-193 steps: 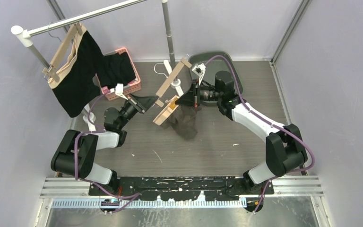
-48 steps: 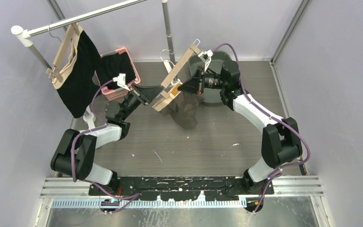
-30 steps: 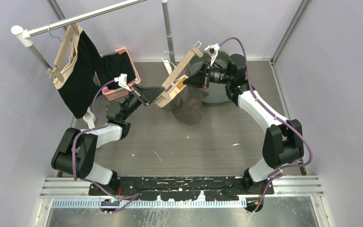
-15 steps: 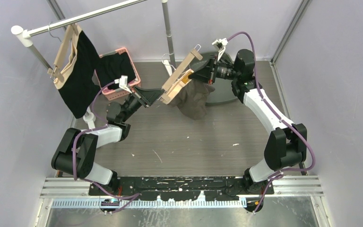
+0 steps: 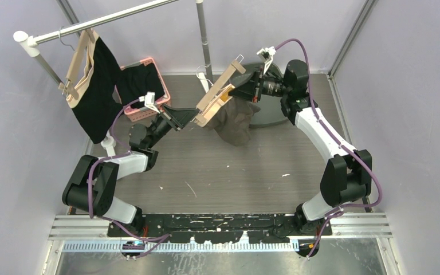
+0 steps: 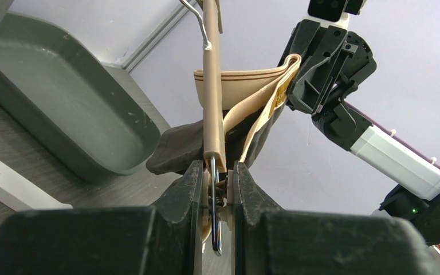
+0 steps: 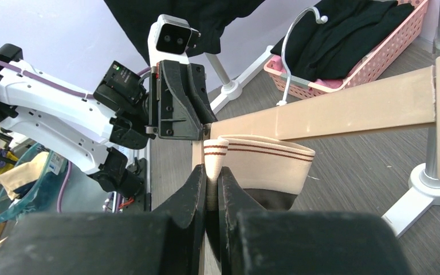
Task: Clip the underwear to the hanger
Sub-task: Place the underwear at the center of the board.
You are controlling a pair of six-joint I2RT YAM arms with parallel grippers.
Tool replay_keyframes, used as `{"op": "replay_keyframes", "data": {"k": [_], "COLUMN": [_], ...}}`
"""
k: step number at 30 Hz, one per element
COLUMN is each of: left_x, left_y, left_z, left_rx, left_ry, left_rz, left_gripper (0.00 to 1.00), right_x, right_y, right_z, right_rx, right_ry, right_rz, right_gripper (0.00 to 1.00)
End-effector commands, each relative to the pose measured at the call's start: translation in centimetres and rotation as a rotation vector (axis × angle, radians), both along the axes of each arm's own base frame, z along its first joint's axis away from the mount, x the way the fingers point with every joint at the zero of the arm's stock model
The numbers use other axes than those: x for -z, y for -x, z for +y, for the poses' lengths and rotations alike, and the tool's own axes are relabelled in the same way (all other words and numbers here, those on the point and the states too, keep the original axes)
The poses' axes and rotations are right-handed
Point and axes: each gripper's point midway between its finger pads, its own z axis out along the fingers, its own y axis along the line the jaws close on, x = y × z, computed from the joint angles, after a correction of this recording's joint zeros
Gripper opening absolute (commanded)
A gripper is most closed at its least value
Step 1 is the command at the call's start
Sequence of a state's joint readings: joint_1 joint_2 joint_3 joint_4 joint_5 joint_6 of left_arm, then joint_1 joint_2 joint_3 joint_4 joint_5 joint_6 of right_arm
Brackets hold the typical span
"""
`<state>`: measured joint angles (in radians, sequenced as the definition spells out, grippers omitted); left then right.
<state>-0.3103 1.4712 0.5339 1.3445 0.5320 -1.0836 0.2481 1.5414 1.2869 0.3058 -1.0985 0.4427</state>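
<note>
Beige wood marked the hanger (image 5: 219,91), which was held tilted above the worktop (image 5: 235,177) between the two arms. The left pincer (image 5: 194,117) was pressed together on the hanger's lower end, its fingers (image 6: 192,192) squeezing the bar's tip and the wire clip there. The right pincer (image 5: 242,87) was pinching the cream waistband (image 7: 263,153) of the underwear (image 5: 236,118) just beside the hanger's bar. The dark cloth drooped below the hanger; whether it reached the worktop could not be told. A dark tray (image 5: 268,117) lay under the right arm. At the far left a pink basket (image 5: 162,85) held black clothes, and a black garment (image 5: 94,94) hung on another hanger from the rail (image 5: 109,20).
</note>
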Motion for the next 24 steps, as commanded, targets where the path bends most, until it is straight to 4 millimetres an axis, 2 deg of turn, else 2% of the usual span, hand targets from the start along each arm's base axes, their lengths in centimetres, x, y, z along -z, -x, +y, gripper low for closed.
{"op": "replay_keyframes", "data": {"k": [1,11,24], "left_x": [-2.6,-2.1,-3.5], "left_y": [1.4,1.5,0.5], "left_z": [0.1,0.2,0.1], "left_rx": [0.008,0.002,-0.009], "left_ry": [0.016,0.009,0.040], "left_rz": [-0.128,-0.124,-0.132], "left_gripper": [0.00,0.00,0.00], "right_x": [-4.2,-4.6,-3.6], "right_y": [0.7,0.6,1.5], "right_z": [-0.6,-1.0,-1.1], "right_rx": [0.002,0.010,-0.010], "right_ry": [-0.026,-0.020,-0.002], "right_rz": [-0.138,-0.146,-0.138], "right_gripper": [0.01,0.01,0.01]}}
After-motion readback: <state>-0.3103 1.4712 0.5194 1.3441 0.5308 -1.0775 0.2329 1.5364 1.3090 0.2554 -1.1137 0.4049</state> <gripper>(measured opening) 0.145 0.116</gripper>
